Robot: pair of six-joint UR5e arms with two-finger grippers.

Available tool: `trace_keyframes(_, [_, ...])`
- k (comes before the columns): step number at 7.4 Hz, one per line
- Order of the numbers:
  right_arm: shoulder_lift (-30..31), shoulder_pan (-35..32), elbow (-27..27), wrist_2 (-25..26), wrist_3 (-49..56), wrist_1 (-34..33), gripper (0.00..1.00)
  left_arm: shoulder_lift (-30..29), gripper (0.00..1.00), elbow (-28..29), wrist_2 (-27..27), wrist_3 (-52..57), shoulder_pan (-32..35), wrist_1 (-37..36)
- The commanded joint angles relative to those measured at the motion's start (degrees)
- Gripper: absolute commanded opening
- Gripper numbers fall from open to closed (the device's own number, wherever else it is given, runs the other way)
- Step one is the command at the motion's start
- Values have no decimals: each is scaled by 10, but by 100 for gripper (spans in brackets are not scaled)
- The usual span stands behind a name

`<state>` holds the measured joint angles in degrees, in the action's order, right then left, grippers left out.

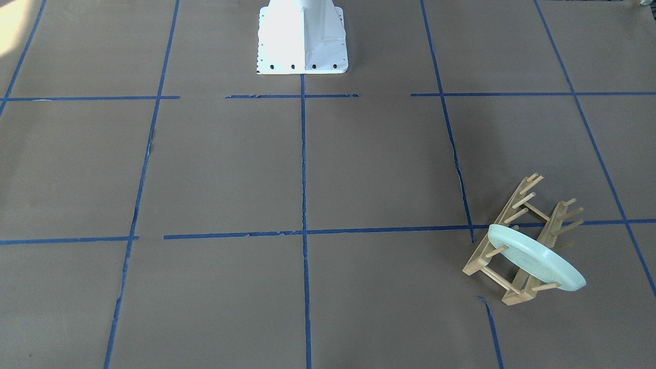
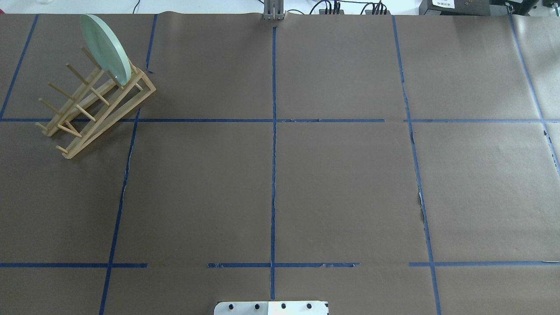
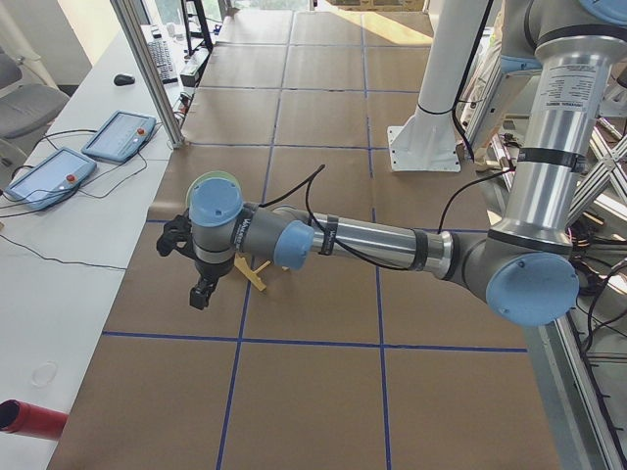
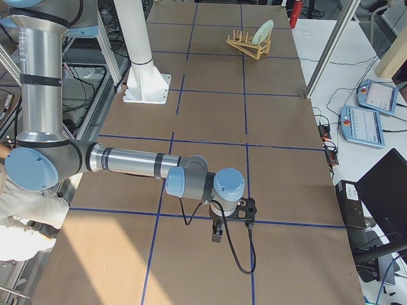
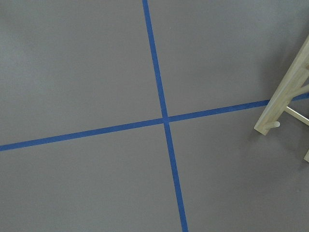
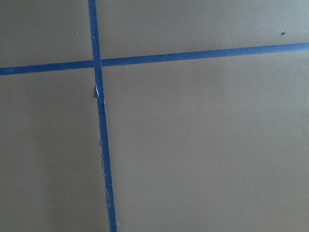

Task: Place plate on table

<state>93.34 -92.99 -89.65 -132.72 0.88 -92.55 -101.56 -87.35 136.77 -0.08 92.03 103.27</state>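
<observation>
Plainly nothing is done: the round mint-green plate (image 1: 535,264) stands in the light wooden peg rack (image 1: 517,289), and neither left hand (image 3: 200,297) nor right hand (image 4: 217,235) grips.

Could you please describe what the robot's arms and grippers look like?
Both the left arm and the right arm are silver tubes joined by grey housings with round light blue caps. Black bands ring each forearm, and a loose black cable loops out near each wrist. The left gripper and right gripper are small and black.

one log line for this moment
plate: on edge in wooden rack, not on table | left gripper: near rack, open | right gripper: far off, open
</observation>
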Motion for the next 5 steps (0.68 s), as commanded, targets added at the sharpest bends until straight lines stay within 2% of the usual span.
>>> trace_keyframes(1, [0,0,0,0,0,0,100,-17,100,4,67,-209,-5,104])
trace_keyframes(2, [0,0,0,0,0,0,100,-20,100,2,94,-402,-31,155])
trace_keyframes(3, [0,0,0,0,0,0,100,-21,100,4,96,-573,-46,249])
trace_keyframes(4, [0,0,0,0,0,0,100,-22,100,13,90,-745,-80,339])
trace_keyframes(5, [0,0,0,0,0,0,100,-43,100,21,75,-879,-133,388])
